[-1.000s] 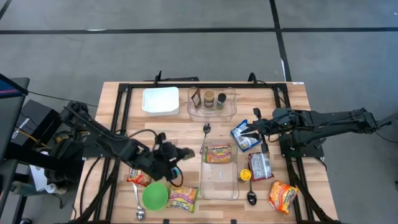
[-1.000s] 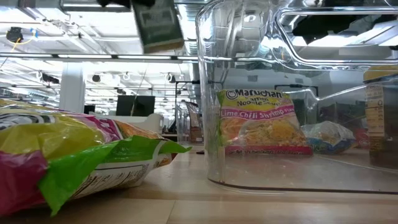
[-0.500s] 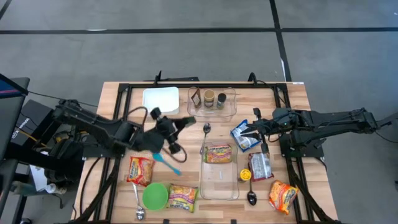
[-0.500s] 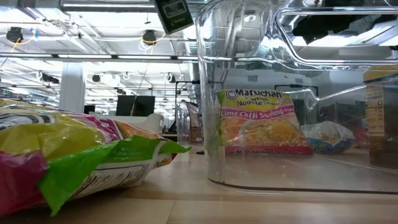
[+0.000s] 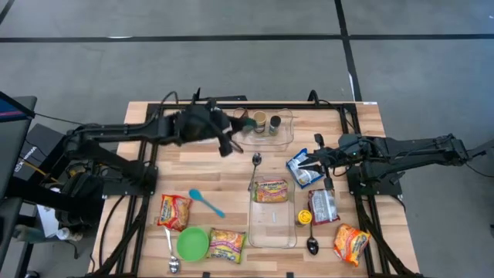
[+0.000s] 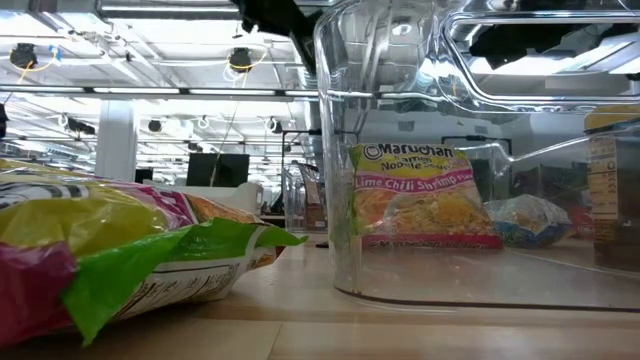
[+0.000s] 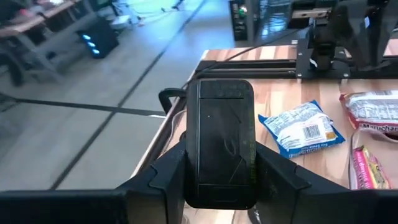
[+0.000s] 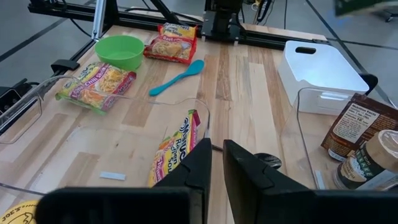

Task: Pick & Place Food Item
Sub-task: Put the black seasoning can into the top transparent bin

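The rear clear tub holds a jar and a brown packet. The left gripper fingers clamp a dark boxy container; the right gripper fingers are nearly closed, empty.

left arm — matte black jointed links, black cables looped alongside | right arm — same black build, slim tubular segments | fingers — dark, flat, blunt-edged plastic

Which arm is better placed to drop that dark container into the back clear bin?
Left. Its claw already grips the dark container above the back clear bin; the right claw sits by the blue packet, empty-looking.
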`<state>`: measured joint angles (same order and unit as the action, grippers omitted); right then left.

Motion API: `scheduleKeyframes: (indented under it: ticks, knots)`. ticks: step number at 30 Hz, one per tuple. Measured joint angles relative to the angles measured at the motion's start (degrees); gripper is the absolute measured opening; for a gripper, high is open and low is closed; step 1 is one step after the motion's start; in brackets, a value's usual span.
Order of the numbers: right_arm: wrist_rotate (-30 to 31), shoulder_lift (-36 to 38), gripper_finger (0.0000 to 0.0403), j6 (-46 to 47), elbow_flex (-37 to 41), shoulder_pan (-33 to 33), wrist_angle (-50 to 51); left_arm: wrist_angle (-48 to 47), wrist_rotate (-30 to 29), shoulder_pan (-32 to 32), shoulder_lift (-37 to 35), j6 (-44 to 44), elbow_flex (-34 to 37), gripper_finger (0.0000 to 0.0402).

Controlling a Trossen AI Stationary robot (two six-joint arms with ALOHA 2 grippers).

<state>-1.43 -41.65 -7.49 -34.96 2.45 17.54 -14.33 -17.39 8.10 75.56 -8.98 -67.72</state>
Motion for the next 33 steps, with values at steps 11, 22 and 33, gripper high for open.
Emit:
scheduleKeyframes:
  ticks: [11, 22, 33]
  knots:
    - [0.09, -0.02, 0.0035, 0.0, 0.02, -0.25, 0.05, 3.17, 14.27, 9.16, 6.77, -6.46, -0.04, 0.014]
    - [0.2, -0.02, 0.0035, 0.01, 0.02, -0.37, 0.49, 5.55, 14.53, 9.4, 18.5, -8.8, 0.02, 0.014]
    - [0.17, -0.02, 0.0035, 0.02, 0.02, -0.37, 0.5, 6.44, 14.88, 12.92, 23.71, -10.62, 0.02, 0.014]
